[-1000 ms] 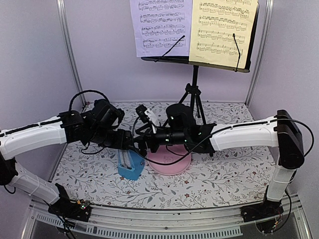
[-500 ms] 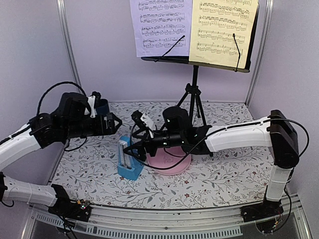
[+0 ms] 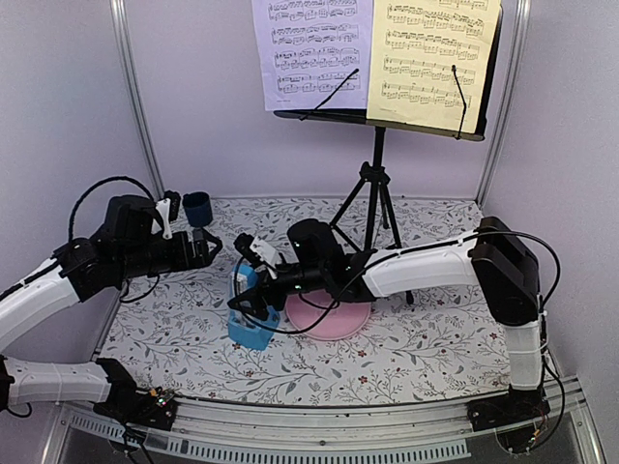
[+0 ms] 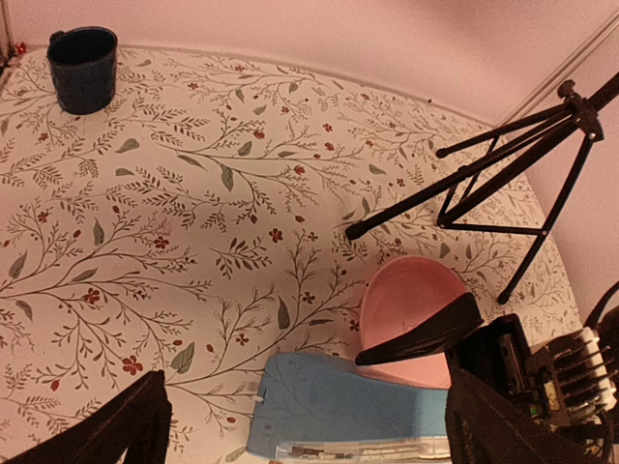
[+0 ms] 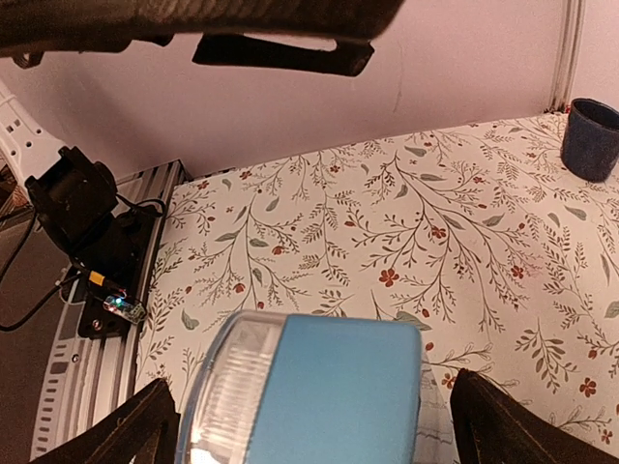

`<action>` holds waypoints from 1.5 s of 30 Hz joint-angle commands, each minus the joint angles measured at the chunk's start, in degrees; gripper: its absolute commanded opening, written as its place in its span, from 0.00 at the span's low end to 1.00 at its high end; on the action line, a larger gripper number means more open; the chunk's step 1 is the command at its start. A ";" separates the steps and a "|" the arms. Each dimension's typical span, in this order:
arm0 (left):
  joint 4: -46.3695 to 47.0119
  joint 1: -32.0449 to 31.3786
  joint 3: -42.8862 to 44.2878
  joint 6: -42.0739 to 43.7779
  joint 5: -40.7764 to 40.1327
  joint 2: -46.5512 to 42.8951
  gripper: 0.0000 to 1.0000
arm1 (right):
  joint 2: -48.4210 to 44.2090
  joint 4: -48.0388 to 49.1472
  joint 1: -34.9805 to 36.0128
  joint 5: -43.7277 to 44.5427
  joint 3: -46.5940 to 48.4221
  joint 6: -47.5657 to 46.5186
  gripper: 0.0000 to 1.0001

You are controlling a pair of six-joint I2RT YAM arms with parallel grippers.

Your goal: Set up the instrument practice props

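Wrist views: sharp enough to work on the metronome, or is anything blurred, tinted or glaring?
Left wrist: pinkish cast, cloth sharp, metronome slightly soft at the bottom edge. Right wrist: metronome very close and soft, pale sheen on its clear cover, cloth beyond sharp. Top external: even, neutral light, sheets crisp.

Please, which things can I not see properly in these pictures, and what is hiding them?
Top view: the upper edge cuts off the tops of the lilac sheet and yellow sheet; their notes are too small to read.
Top view: the right arm covers part of the pink plate.
Right wrist view: the lower edge cuts off the metronome, and its face is blurred.
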 commanded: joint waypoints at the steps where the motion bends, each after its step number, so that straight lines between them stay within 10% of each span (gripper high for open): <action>1: 3.58 2.27 -1.02 1.71 2.87 -2.08 0.99 | 3.38 -0.33 -0.38 0.37 2.70 -3.20 1.00; 30: 13.35 4.33 -4.77 9.35 10.06 -5.24 0.99 | -6.44 3.50 -5.52 -16.57 -1.60 -8.85 0.47; 45: 29.70 2.94 -8.04 21.19 45.32 -6.45 0.97 | -32.82 -0.01 -13.03 -41.02 -14.34 -13.48 0.40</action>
